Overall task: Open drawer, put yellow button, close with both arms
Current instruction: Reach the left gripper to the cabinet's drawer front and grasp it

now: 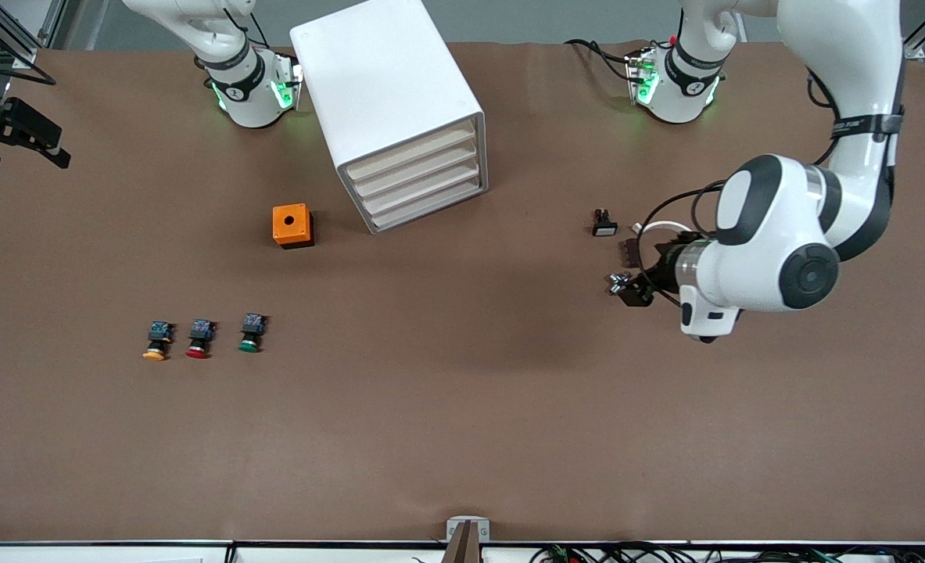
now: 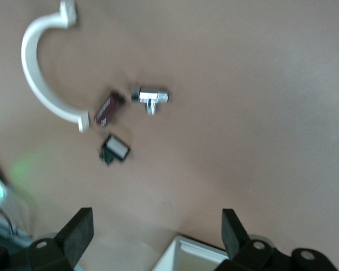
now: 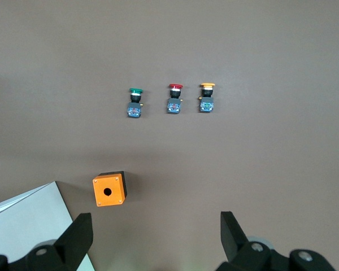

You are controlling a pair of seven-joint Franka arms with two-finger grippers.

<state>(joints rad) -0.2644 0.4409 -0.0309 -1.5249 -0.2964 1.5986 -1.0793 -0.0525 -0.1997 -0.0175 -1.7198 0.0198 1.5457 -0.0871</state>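
Brown table [image 1: 462,438], drawer [image 1: 411,152] shut; tiny, light, stiff yellow button [image 1: 156,341] nearer camera, best pinched across black body; left gripper [image 2: 155,228] and right gripper [image 3: 155,228] gaping, holding nothing.

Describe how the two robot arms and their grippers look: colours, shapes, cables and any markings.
Both arms are glossy white, rounded segments with dark joint rings. The left arm carries black cables looping by its wrist, a dark strap and a round dark joint cap. The right arm has a black numbered collar; green lights glow at both bases. The left gripper and right gripper have black, blocky fingers.
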